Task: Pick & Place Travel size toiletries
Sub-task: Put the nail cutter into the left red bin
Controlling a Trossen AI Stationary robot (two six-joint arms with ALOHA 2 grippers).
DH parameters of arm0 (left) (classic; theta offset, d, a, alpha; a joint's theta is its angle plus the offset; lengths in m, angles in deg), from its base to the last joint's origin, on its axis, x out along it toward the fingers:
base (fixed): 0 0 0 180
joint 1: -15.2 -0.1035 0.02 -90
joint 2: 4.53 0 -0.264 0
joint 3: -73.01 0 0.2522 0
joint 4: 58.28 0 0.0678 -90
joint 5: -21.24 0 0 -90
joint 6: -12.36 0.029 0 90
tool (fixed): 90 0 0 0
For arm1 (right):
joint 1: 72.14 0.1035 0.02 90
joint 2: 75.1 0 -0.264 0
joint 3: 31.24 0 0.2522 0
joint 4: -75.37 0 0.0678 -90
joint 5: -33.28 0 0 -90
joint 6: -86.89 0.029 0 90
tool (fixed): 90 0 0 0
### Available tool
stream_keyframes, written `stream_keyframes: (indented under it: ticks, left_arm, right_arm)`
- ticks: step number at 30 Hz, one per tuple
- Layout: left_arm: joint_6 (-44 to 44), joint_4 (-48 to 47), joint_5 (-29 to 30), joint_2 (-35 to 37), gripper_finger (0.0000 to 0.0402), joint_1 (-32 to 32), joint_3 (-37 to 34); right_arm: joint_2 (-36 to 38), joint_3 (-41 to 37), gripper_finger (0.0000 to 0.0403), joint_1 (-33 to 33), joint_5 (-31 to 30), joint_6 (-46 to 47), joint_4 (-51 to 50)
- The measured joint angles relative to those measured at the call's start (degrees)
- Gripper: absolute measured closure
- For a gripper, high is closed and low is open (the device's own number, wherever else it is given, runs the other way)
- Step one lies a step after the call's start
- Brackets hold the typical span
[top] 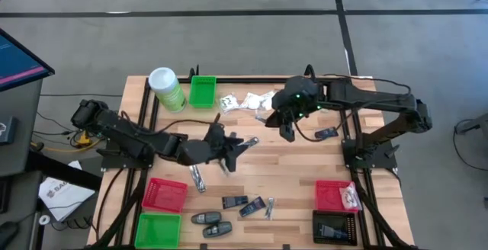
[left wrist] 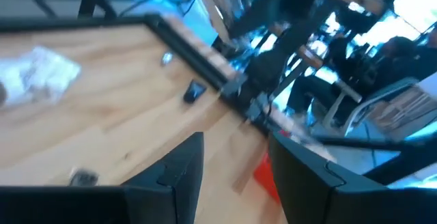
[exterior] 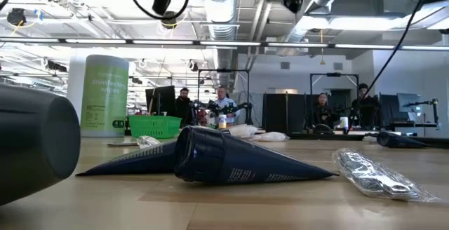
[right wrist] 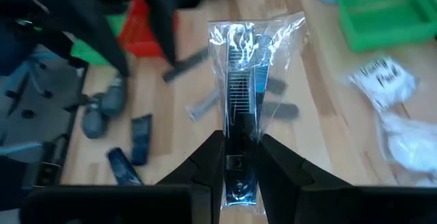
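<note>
My right gripper (right wrist: 239, 145) hangs above the table's far middle (top: 276, 120), shut on a clear crinkly packet (right wrist: 247, 60) with a slim dark piece inside. My left gripper (left wrist: 235, 183) is open over the middle of the table (top: 240, 145) with nothing between its fingers. Other toiletries lie flat on the wood: white sachets (top: 245, 101) at the far middle, a silvery tube (top: 197, 177), dark packets (top: 235, 202), black ovals (top: 206, 219) toward the near edge and one dark packet (top: 326, 133) at the right. My right gripper pinches the clear packet's near end (right wrist: 239, 166) between its two fingers. The fingers slant downward and lie along the packet, which sticks out ahead of the fingertips. The packet is lifted clear of the table.
A tall green canister (top: 166, 88) and a green bin (top: 203, 91) stand at the far left. A red bin (top: 165, 194) and a green bin (top: 158, 229) sit near left. A red bin (top: 335, 195) and a black bin (top: 334, 227) sit near right.
</note>
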Motion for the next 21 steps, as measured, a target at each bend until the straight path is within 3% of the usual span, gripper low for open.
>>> stream_keyframes:
  ticks: [7,13,21]
  left_arm:
    - [10.65,9.8,0.0,-0.02,0.0243,-2.15,0.0]
    - [27.7,16.94,0.0,-0.02,0.0243,-2.24,0.0]
    - [35.33,23.15,0.02,-0.02,0.0243,-2.35,0.02]
  right_arm:
    - [-0.55,6.61,0.0338,3.7,1.32,0.85,0.08]
    - [-0.47,9.82,0.0338,5.4,1.37,0.81,0.1]
    - [-0.45,10.52,0.0338,5.62,2.87,-0.41,0.58]
